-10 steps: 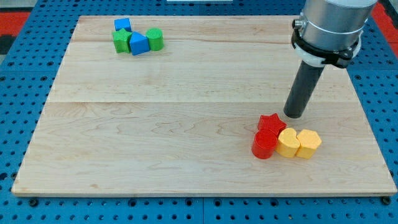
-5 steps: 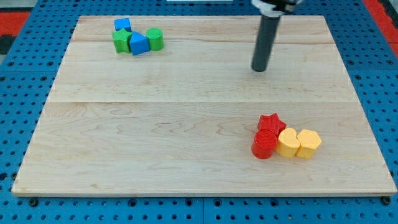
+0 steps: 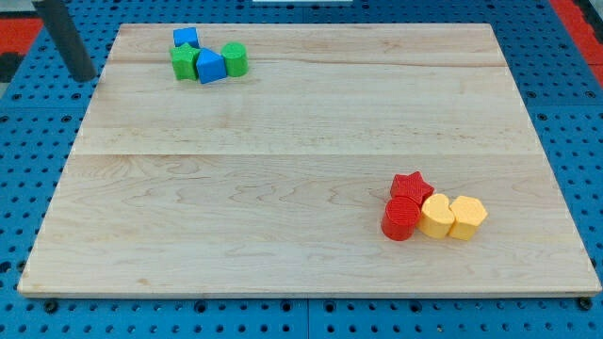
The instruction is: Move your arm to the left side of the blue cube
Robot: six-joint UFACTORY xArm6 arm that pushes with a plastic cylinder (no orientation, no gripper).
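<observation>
The blue cube point(image 3: 186, 38) sits near the top left of the wooden board point(image 3: 283, 188), touching a green block point(image 3: 184, 62). A second blue block point(image 3: 210, 67), wedge-like, and a green cylinder point(image 3: 236, 58) sit right beside them. My tip point(image 3: 84, 77) is at the view's far left, just off the board's left edge, left of and slightly below the blue cube, about a hundred pixels away. It touches no block.
At the lower right a red star point(image 3: 411, 185), a red cylinder point(image 3: 401, 218), a yellow heart-shaped block and a yellow hexagonal block point(image 3: 467, 217) sit clustered together. A blue pegboard point(image 3: 28, 188) surrounds the board.
My tip has swept from beside the red star at the right, up across the board's top, to just past the board's left edge. No block has moved.
</observation>
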